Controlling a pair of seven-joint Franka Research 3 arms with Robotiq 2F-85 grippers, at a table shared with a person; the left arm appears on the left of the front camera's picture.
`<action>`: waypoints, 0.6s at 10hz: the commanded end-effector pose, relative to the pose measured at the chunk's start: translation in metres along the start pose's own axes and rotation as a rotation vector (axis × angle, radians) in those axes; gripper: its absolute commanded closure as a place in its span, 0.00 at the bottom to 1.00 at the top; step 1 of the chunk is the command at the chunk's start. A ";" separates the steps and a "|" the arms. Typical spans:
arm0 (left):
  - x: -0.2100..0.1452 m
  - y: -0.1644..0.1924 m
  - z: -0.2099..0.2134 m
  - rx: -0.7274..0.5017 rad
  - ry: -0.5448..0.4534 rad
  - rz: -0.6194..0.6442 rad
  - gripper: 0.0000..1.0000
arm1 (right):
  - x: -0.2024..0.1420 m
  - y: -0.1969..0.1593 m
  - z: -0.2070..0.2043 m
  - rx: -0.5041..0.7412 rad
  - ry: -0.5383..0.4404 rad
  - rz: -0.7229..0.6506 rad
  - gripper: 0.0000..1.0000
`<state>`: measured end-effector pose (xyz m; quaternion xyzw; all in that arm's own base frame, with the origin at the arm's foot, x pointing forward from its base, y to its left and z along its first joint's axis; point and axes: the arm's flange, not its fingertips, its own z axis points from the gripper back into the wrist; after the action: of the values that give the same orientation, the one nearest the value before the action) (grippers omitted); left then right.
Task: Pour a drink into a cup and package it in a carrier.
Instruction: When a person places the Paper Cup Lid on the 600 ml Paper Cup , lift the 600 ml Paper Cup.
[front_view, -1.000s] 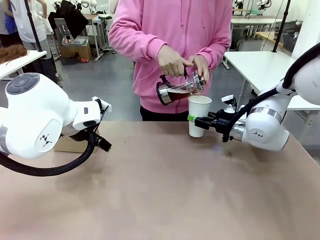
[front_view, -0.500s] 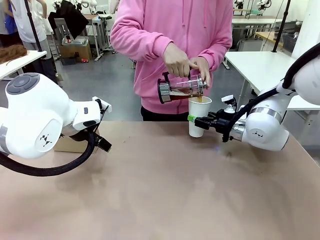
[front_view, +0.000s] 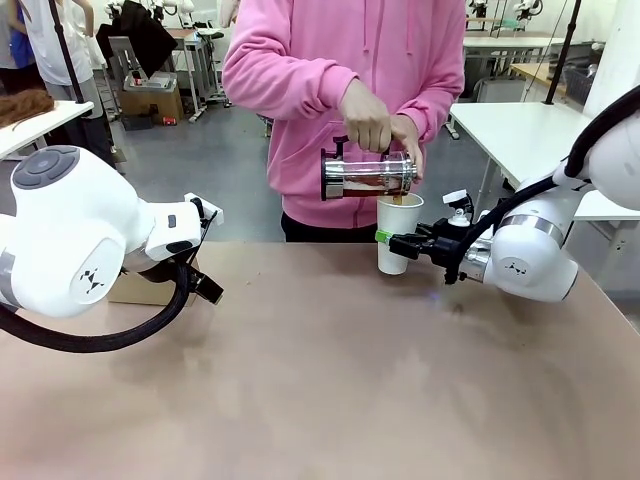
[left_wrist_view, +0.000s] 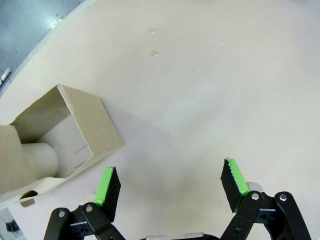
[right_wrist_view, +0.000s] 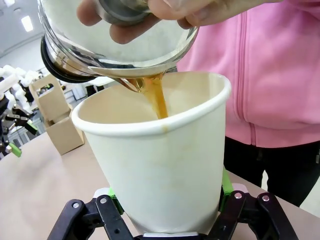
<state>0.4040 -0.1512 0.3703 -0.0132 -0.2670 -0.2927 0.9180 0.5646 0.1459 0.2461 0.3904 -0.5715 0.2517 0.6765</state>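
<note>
cup (front_view: 400, 213) clamped in right tool (front_view: 390, 240), seemingly upright

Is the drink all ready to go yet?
Not yet. Done: the right end effector grips the cup upright. In hand: the person's hand tips the jug, pouring the drink in. Left: the cup isn't in the carrier, beside the open left end effector.

1. The jug (right_wrist_view: 70, 45) is cut by the right wrist view's top edge.
2. The carrier (left_wrist_view: 95, 125) runs off the left wrist view's left edge.
3. From the front, the left arm (front_view: 70, 235) hides most of it.
</note>
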 end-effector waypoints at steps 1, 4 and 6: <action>0.000 0.000 0.000 -0.001 -0.001 0.000 0.00 | 0.000 0.002 -0.002 -0.010 0.003 -0.003 0.20; 0.000 0.000 0.000 -0.001 -0.001 0.000 0.00 | 0.000 0.002 -0.002 -0.010 0.003 -0.003 0.20; 0.000 0.000 0.000 -0.001 -0.001 0.000 0.00 | 0.000 0.002 -0.002 -0.010 0.003 -0.003 0.20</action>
<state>0.4040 -0.1512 0.3703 -0.0132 -0.2670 -0.2928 0.9180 0.5642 0.1456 0.2449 0.3900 -0.5705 0.2513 0.6777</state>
